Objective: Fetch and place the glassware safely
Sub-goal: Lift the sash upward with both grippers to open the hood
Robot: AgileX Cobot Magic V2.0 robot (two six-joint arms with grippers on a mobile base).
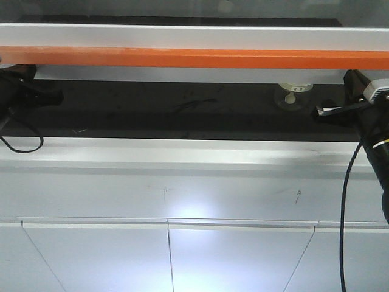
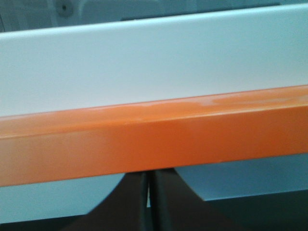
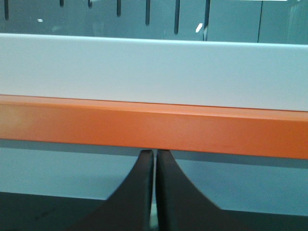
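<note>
Fetch stage, I'd say. The glass jar sits on the dark worktop behind the orange bar, its top probably lidded but half hidden. The right gripper is near it, not touching. It and the left gripper are pressed together, empty. Next, the right one needs to spread and slip under the bar.

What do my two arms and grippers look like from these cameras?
Both arms are black: the left arm trails a looping black cable; the right arm carries a pale grey block, a yellowish ring and a long black cable. The left gripper and right gripper have dark, smooth fingers that curve wider toward the base.
</note>
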